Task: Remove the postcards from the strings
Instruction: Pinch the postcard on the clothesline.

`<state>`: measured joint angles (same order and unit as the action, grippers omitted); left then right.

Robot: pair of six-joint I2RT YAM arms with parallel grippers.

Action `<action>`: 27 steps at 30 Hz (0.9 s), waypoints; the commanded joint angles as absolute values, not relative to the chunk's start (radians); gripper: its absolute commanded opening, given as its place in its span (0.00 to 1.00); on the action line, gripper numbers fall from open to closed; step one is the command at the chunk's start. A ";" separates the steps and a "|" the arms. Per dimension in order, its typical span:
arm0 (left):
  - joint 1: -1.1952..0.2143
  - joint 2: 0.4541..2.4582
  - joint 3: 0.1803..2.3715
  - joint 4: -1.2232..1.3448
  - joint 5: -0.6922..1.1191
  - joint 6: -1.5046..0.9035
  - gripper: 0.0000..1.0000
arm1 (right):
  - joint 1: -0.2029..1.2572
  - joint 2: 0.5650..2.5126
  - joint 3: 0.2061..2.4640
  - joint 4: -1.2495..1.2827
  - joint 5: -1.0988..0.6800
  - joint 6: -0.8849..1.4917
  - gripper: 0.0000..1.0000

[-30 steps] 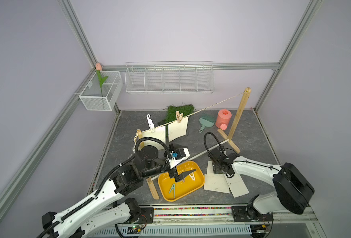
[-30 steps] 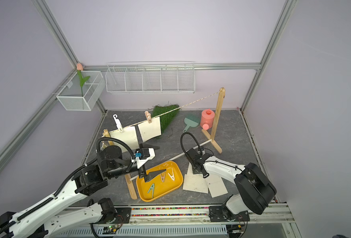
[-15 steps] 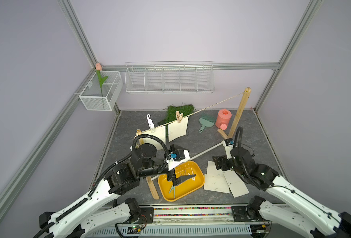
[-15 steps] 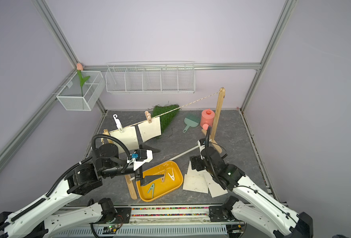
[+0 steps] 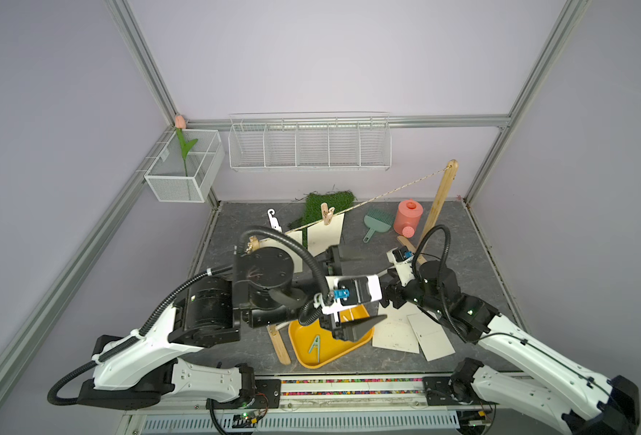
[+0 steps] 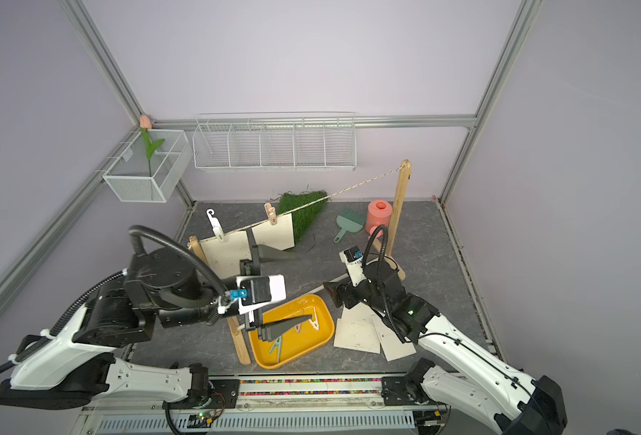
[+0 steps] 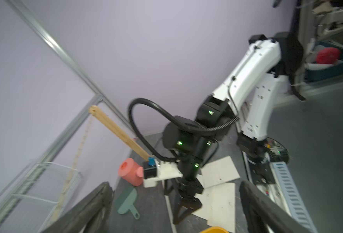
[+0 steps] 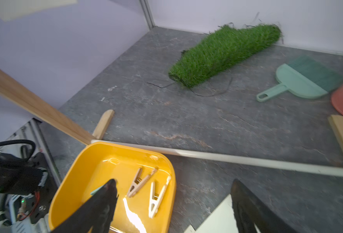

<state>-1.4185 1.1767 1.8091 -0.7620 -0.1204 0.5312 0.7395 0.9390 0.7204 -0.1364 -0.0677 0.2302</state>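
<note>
In a top view, two postcards (image 6: 226, 256) hang pinned to the strings (image 6: 364, 184), and others lie flat beside the right gripper (image 6: 333, 295). The left wrist view shows the left gripper (image 7: 175, 183) spread wide and empty, probably readied for a peg. The right wrist view shows its jaws wide and empty beside the yellow tray (image 8: 126, 147) collecting clothespins (image 8: 140, 181).

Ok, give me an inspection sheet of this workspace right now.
Surface: dark grey stone-look tabletop, no spills seen.
Job's things: two cream postcards pegged on the twisted beige rope; loose postcards lie flat by the right arm.
Clutter: yellow plastic tray holding loose clothespins; green turf roll; teal plastic dustpan; pink watering can.
Grippers: left gripper and right gripper open, empty.
Cables: black corrugated hoses loop at both wrists.
Surroundings: lilac walls, white wire baskets.
</note>
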 commanded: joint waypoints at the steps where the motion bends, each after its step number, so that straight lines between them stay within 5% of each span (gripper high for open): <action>1: -1.410 1.287 1.986 -0.882 -0.386 0.649 1.00 | 0.735 0.971 0.745 0.086 -0.239 0.214 0.89; 4: -1.321 1.422 2.207 -1.010 -0.425 0.613 1.00 | 0.735 1.005 0.744 0.186 -0.306 0.225 0.89; 10: -1.111 1.476 2.302 -0.993 -0.316 0.461 1.00 | 0.734 1.055 0.734 0.363 -0.423 0.231 0.89; 27: -1.095 1.506 2.353 -1.188 -0.416 0.389 0.87 | 0.699 1.198 0.776 0.556 -0.561 0.250 0.90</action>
<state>-1.0996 1.5261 2.3314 -1.1110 -0.3908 0.4175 0.7067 1.1896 0.7464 0.4652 -0.5125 0.2390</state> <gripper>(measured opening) 0.869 0.894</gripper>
